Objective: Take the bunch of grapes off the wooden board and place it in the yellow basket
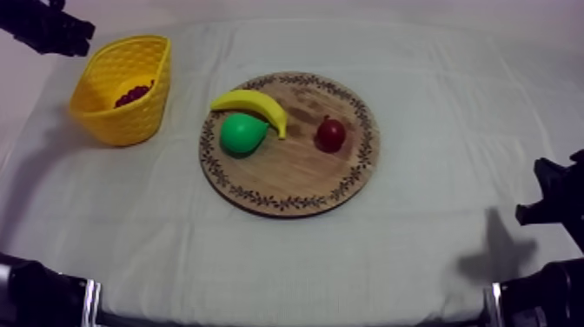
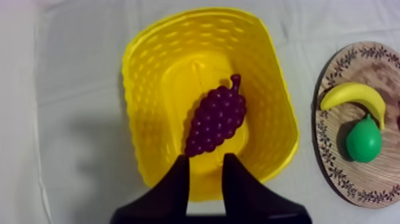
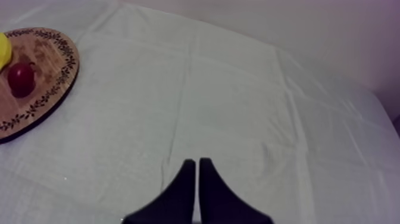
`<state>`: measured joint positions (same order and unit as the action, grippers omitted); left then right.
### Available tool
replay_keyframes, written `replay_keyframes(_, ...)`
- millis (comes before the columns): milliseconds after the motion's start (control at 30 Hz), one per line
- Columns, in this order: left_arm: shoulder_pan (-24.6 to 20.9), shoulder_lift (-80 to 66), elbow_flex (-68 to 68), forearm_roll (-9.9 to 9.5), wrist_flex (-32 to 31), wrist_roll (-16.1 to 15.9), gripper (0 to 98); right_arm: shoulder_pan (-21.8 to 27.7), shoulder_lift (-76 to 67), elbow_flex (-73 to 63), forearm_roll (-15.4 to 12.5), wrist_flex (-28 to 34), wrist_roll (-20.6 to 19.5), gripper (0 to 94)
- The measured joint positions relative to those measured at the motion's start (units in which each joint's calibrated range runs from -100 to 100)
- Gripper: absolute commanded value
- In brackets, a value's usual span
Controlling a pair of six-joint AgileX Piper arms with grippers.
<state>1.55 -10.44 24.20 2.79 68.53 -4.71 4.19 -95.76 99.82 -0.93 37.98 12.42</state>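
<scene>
The bunch of grapes lies inside the yellow basket, so the left jaws hang above it parted and empty; the right jaws rest pressed together over the tabletop, unneeded

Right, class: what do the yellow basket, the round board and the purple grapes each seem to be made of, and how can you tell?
Yellow basket: likely moulded plastic, uniform colour with a regular raised weave pattern.
Round brown board: seemingly wood, matt, with visible grain and a dark rim pattern.
Purple bunch of grapes: probably plastic or rubber, slightly glossy moulded beads.
</scene>
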Motion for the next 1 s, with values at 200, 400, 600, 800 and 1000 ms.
replay_keyframes(200, -0.82, -11.99, 9.38, 1.02, -5.67, 0.11, 10.9, 0.00, 0.00, 0.00, 0.00, 0.00, 0.00, 0.3)
replay_keyframes(400, -1.07, -23.12, 20.79, 1.99, -12.80, 1.03, 2.2, 0.00, 0.00, 0.00, 0.00, 0.00, 0.00, 0.3)
replay_keyframes(600, -0.89, -34.38, 32.46, 1.88, -19.25, 0.96, 0.3, 0.00, 0.00, 0.00, 0.00, 0.00, 0.00, 0.3)
replay_keyframes(800, -0.58, -45.45, 44.28, 1.83, -26.51, -0.22, 0.0, 0.00, 0.00, 0.00, 0.00, 0.00, 0.00, 0.3)
replay_keyframes(1000, 0.07, -56.83, 56.02, 0.66, -30.64, -1.89, 0.0, 0.00, 0.00, 0.00, 0.00, 0.00, 0.00, 0.3)
